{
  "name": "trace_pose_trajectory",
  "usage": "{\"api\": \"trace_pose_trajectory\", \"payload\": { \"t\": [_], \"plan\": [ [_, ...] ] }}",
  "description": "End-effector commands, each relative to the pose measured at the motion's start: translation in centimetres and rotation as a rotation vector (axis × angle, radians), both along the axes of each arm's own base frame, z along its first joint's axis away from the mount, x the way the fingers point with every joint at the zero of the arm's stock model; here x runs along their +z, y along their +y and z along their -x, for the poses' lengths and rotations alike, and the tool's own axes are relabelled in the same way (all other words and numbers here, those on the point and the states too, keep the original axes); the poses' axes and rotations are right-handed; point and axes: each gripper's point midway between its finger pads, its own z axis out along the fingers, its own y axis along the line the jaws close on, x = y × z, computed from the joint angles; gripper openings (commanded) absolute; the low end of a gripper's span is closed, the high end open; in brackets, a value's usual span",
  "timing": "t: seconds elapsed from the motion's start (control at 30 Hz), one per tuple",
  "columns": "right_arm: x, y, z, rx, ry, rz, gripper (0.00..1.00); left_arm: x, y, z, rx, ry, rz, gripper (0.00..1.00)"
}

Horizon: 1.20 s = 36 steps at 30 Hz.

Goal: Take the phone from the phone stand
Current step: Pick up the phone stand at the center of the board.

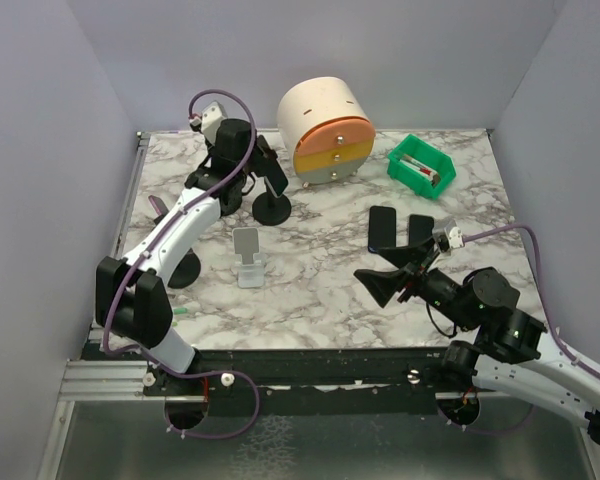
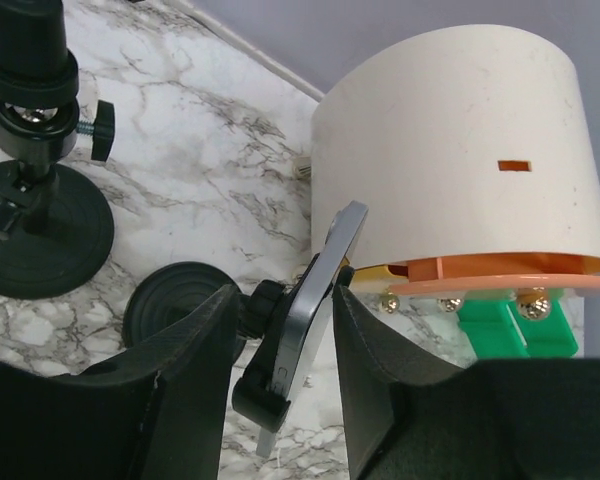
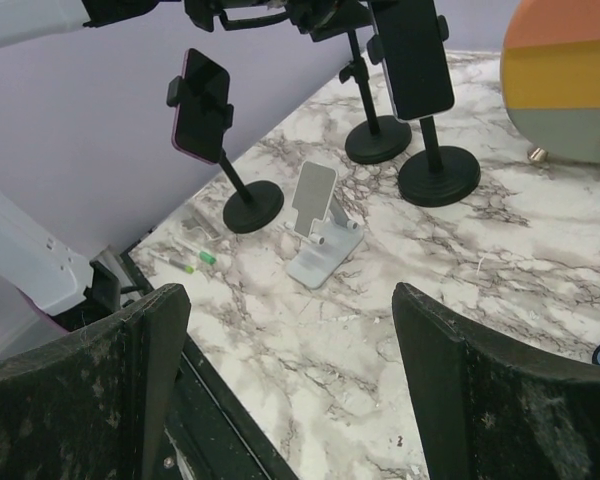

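A dark phone (image 2: 325, 262) sits edge-on in the clamp of a black phone stand (image 2: 176, 301) with a round base. It also shows in the right wrist view (image 3: 412, 55) and the top view (image 1: 277, 174). My left gripper (image 2: 285, 300) is at the back of the table (image 1: 260, 165). It is open, with one finger on each side of the phone, and a thin gap shows at the right finger (image 2: 385, 375). My right gripper (image 1: 392, 278) is open and empty above the front right of the table, far from the stand.
A second black stand (image 2: 35, 190) is just left of the held one. A stand with a pink phone (image 3: 200, 105), a silver folding stand (image 1: 248, 256), two flat phones (image 1: 382, 228), a cream drum (image 1: 325, 128) and a green bin (image 1: 420, 165) are around.
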Motion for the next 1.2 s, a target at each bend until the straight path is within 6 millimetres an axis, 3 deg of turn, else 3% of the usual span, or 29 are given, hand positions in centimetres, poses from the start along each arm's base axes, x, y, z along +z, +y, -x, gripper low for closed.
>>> {"api": "trace_pose_trajectory", "payload": {
  "t": [0.0, 0.3, 0.5, 0.87, 1.0, 1.17],
  "plan": [
    [-0.5, -0.4, -0.3, -0.029, 0.008, 0.005, 0.87, 1.3, -1.4, -0.2, -0.118, -0.084, 0.024, 0.44],
    [-0.6, -0.3, -0.5, -0.034, 0.012, 0.009, 0.87, 0.3, -2.2, -0.8, -0.205, -0.078, 0.016, 0.44],
    [-0.7, -0.5, -0.6, -0.042, 0.012, 0.008, 0.87, 0.8, -2.5, -0.6, -0.264, -0.153, 0.042, 0.42],
    [-0.6, -0.6, -0.6, -0.045, 0.010, 0.015, 0.87, 0.7, -1.7, -0.7, -0.256, -0.165, 0.032, 0.09],
    [-0.4, -0.7, -0.6, -0.048, 0.003, 0.018, 0.87, 2.7, -2.7, -0.1, -0.317, -0.238, 0.058, 0.09],
    [0.1, -0.8, -0.7, -0.055, -0.011, 0.018, 0.87, 6.8, -3.0, 1.2, -0.361, -0.340, 0.078, 0.00]
  ]
}}
